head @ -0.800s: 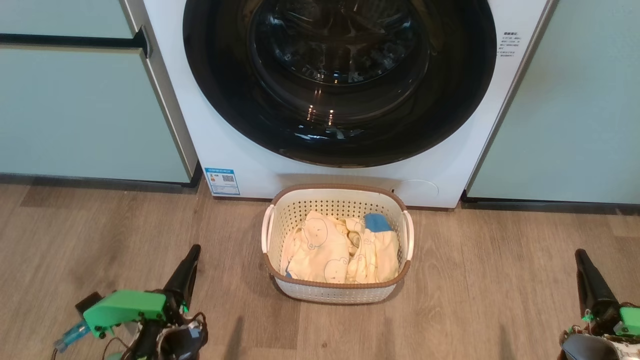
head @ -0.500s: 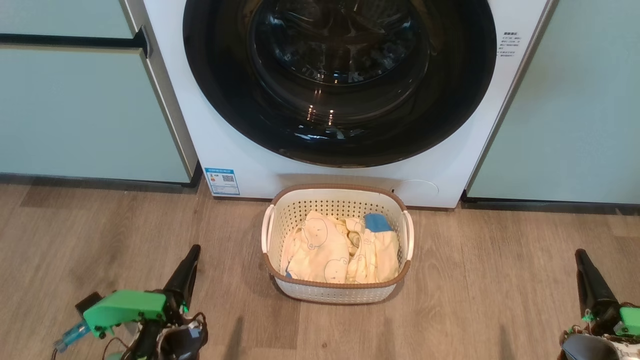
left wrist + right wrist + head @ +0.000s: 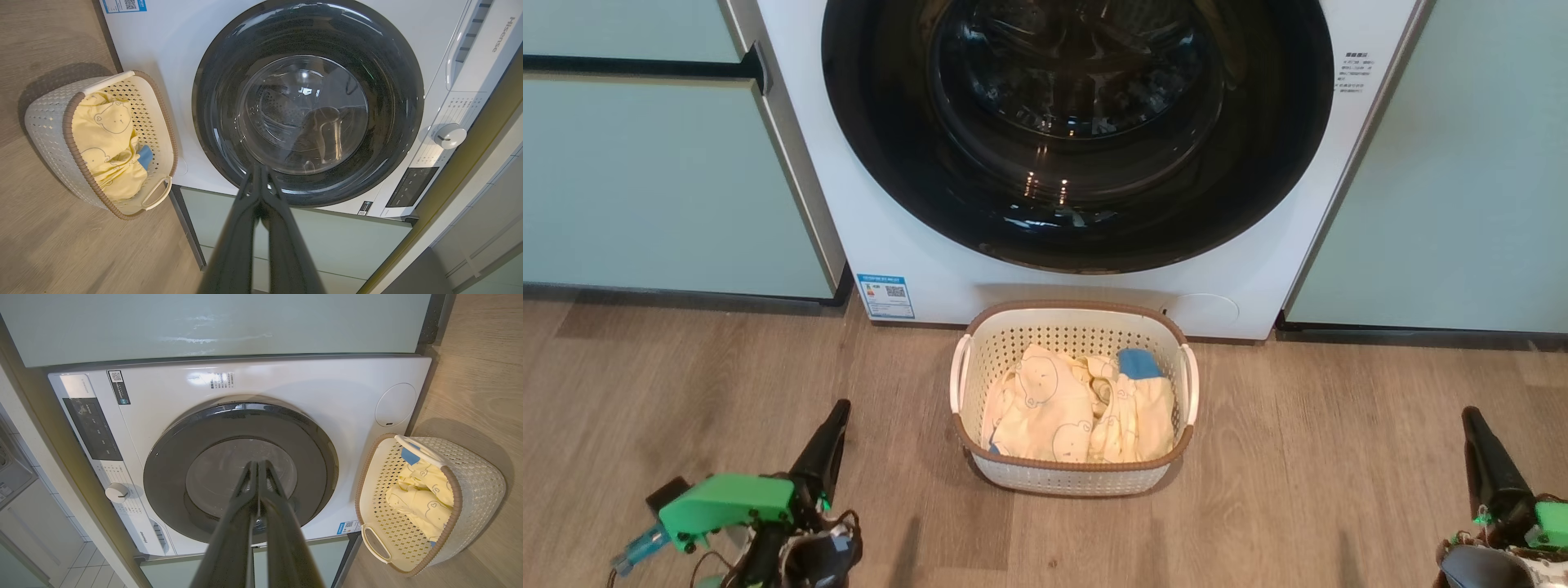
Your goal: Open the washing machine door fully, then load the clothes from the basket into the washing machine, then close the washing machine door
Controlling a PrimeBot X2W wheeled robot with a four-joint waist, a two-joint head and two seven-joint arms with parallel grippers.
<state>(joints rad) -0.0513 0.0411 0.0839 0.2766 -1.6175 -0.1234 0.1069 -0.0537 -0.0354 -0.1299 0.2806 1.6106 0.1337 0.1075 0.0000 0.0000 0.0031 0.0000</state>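
Door shut on the washing machine front, basket of clothes on the floor just before it, my left claw and right claw both pressed together, empty, well back; I judge the glossy rim rigid, slippery, best hooked at its edge.

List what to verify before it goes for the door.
1. Opening of the washing machine door: not ok, it is closed.
2. Load: the clothes lie in the basket, ok.
3. Swing path: the basket stands close below the door, cannot tell if it clears.
4. Free left gripper: ok, shut, holding nothing.
5. Free right gripper: ok, shut, holding nothing.
6. Grip point on the door: cannot tell.
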